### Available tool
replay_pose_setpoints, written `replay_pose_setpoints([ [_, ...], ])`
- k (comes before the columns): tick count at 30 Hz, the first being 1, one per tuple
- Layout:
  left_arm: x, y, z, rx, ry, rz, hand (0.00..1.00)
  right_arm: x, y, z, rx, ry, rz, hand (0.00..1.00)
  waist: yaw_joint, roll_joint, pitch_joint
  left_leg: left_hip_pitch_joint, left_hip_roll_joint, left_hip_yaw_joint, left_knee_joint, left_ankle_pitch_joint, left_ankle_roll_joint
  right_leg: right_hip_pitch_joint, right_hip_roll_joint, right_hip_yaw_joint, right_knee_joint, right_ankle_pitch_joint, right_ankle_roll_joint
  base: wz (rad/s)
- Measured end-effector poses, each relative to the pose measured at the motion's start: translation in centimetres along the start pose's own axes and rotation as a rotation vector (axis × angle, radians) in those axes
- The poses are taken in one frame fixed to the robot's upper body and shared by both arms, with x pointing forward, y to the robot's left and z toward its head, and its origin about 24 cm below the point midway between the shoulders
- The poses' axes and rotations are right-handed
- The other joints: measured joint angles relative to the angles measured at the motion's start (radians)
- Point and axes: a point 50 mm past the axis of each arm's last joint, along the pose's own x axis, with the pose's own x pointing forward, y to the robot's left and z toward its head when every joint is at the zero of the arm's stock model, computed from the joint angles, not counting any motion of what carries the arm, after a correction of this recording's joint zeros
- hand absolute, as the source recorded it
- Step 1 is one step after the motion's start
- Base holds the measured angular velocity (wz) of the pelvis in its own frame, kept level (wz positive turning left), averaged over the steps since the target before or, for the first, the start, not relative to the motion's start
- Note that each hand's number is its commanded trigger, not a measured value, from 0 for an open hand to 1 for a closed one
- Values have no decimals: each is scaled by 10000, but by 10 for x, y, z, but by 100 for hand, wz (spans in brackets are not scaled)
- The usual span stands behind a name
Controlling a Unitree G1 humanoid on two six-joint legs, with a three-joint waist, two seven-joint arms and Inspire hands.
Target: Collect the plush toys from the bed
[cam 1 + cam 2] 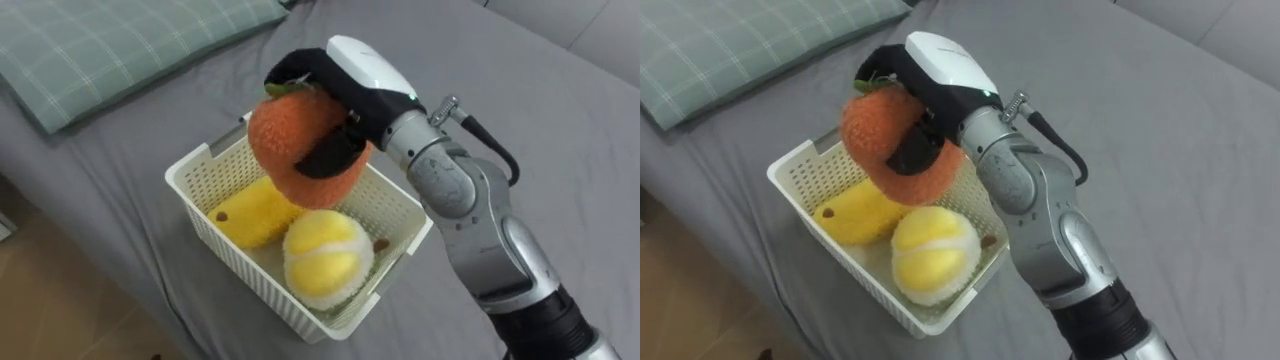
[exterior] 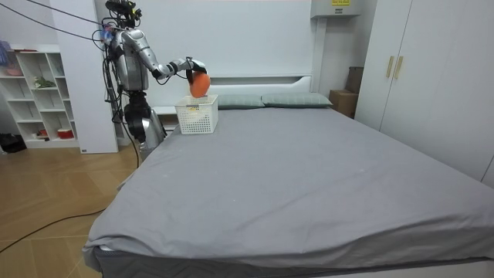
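Dark fingers point(image 1: 330, 155) of the right hand point(image 1: 365, 72) are opening round an orange plush toy point(image 1: 290, 130), held just above a white basket point(image 1: 215, 165). The basket holds a yellow plush point(image 1: 255, 212) and a pale ball plush point(image 1: 325, 255). It sits on the grey bed point(image 1: 570, 130) near a checked pillow point(image 1: 120, 45). The robot stands at the bedside on a wooden floor point(image 2: 46, 193), with white shelves point(image 2: 38, 85) behind it.

Orange toy point(image 1: 285, 135), white basket point(image 1: 238, 268), grey bed point(image 1: 565, 95)

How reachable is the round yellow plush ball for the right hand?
Probably not yet: the right hand is still opening round the orange plush toy, which hangs between it and the yellow plush ball.
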Motion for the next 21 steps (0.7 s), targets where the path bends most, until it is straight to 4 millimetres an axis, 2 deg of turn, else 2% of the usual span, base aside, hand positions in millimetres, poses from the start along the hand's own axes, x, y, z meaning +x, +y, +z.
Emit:
replay_pose_setpoints([
  [7, 0, -2, 5, 100, -169, -71, 0, 1, 3, -4, 24, 169, 143, 0, 6, -61, -38, 3, -12, -15, 7, 2, 4, 10, -12, 10, 3, -8, 12, 0],
  [16, 1, -3, 7, 153, -236, -146, 0, 1, 5, -7, 25, 280, 288, 0, 3, -182, 36, 1, -19, -18, 13, 2, 5, 10, -10, 27, 4, -9, 13, 0],
  [21, 1, -3, 7, 218, -233, -177, 0, 2, 8, -12, 33, 476, 426, 0, -3, -138, 68, 11, -29, -36, 25, 2, 5, 28, -11, 28, 1, -9, 14, 1],
])
